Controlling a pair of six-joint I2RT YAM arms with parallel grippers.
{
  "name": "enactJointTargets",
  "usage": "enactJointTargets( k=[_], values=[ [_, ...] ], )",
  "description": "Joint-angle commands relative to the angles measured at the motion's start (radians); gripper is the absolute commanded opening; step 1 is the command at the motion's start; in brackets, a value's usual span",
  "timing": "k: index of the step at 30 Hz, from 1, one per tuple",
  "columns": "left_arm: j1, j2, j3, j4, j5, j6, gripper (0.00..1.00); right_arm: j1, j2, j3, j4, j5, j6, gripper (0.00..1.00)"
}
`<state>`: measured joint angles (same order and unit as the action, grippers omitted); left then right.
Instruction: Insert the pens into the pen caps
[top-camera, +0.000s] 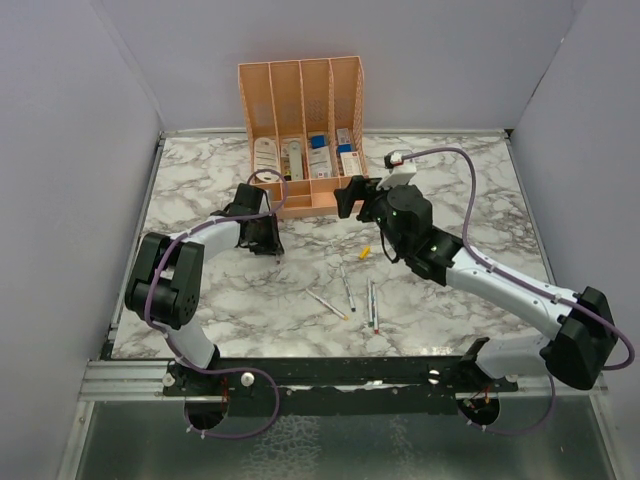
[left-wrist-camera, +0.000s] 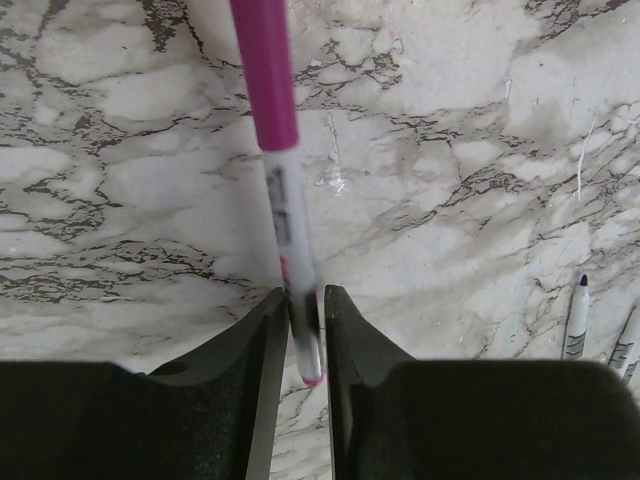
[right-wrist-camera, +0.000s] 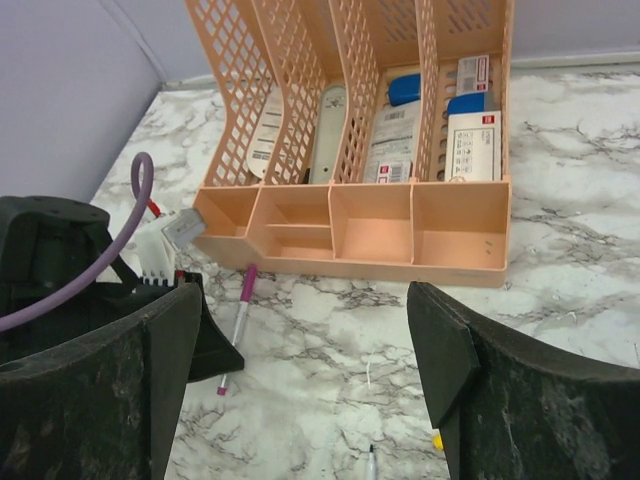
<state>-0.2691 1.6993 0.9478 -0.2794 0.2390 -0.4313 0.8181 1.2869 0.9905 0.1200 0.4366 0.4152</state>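
Left gripper (left-wrist-camera: 305, 295): we see it low over the marble table (left-wrist-camera: 480, 150), near the left front corner of the orange organiser (top-camera: 300, 100), with its two dark fingers standing close on either side of a pen's barrel.
Left grip: we cannot tell whether the fingers pinch the barrel or only flank it; a thin sliver of light shows beside the right finger.
Capped pen (left-wrist-camera: 292, 235): it is silver-grey and runs straight away from the left wrist camera, with its pink tail end between the fingers. From the right wrist view it appears to lie on the marble.
Purple cap (left-wrist-camera: 265, 70): we find it seated on the far end of that pen, pointing toward the organiser's front wall.
Right gripper (right-wrist-camera: 305, 300): its jaws are spread wide with nothing between them. It hovers facing the organiser's front trays, to the right of the left gripper.
Loose pens (top-camera: 347, 287): we count four lying near one another on the marble between the two arms, well apart from both grippers.
Yellow cap (top-camera: 364, 252): it sits alone on the marble, just beyond the loose pens and beside the right arm.
Organiser contents: we see white and blue items standing in its upright slots.
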Motion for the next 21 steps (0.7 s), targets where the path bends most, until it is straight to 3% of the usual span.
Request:
enactJointTargets(
  k=[1,11,21],
  values=[
    [0.008,0.018,-0.01,-0.057,-0.009,0.013,0.27,-0.001,0.034,0.045,-0.074,0.014,0.004,0.84],
    [0.007,-0.035,-0.026,-0.083,-0.015,0.018,0.3,0.0,0.065,0.05,-0.103,-0.005,-0.003,0.83],
    [0.007,-0.157,-0.006,-0.083,0.031,0.004,0.39,0.0,0.207,0.081,-0.366,-0.007,-0.004,0.8]
  ],
)
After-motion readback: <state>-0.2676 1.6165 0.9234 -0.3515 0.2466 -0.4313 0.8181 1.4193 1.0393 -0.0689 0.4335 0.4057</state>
